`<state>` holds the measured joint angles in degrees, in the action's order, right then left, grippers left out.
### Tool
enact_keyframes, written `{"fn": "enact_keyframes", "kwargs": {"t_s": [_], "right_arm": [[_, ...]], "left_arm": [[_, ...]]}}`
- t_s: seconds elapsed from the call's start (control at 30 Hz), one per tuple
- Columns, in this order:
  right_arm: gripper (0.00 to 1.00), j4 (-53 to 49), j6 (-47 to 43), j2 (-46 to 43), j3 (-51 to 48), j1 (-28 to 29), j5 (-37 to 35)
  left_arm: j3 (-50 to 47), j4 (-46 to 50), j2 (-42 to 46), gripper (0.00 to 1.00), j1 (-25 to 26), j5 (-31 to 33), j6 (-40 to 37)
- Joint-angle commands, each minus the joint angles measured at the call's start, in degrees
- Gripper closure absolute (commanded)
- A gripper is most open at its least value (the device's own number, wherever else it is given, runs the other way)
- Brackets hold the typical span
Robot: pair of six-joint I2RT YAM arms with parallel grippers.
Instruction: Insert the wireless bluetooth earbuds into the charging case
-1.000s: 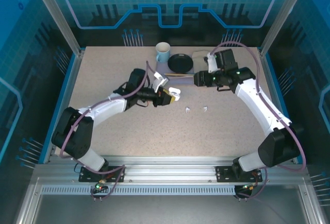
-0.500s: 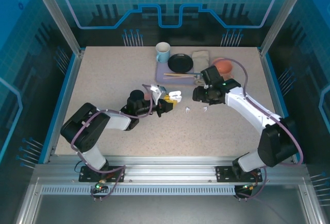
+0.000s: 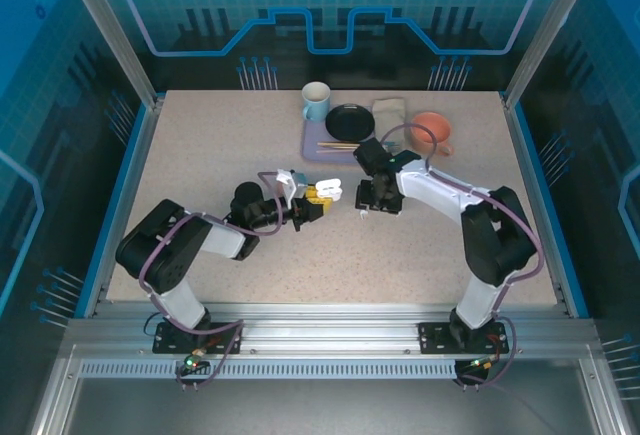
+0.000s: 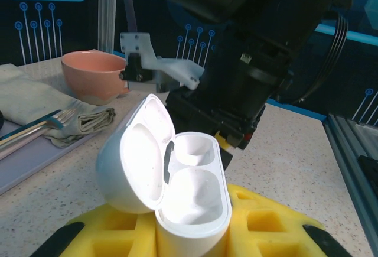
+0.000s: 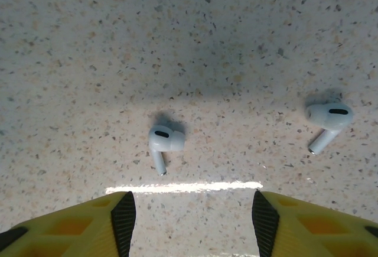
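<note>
Earbuds point(image 5: 166, 142), 2 white, lie well apart on speckled tabletop point(image 5: 236, 44) under released right claw point(image 5: 192, 210); left claw point(image 4: 190, 233) grasps open case point(image 4: 177, 186).

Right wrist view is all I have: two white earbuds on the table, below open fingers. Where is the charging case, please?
Observer: The left gripper holds the charging case.
Operator: Is its lid open?
Observer: Yes. The lid is swung back, and both wells are empty.
Operator: On which side of my gripper is it?
Observer: In the top view the case is to the left of the right gripper, close by but apart.
</note>
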<state>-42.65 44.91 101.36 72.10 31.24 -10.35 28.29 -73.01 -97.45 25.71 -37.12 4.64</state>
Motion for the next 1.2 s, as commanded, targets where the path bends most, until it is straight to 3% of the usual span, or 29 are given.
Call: {"fn": "enact_keyframes", "kwargs": {"t_s": [0.0,0.3,1.17], "right_arm": [[0.43,-2.92,7.67,2.06,1.56,0.66,-2.8],[0.42,-2.25,15.45,7.29,4.66,1.54,-2.4],[0.53,2.26,14.6,13.06,5.81,1.89,0.24]], "left_arm": [[-0.78,-3.72,1.64,1.0,-0.67,-2.73,0.68],[-1.22,-4.15,1.68,1.0,-1.09,-4.08,1.27],[-0.17,-2.62,2.7,1.0,-1.19,-5.09,2.39]]}}
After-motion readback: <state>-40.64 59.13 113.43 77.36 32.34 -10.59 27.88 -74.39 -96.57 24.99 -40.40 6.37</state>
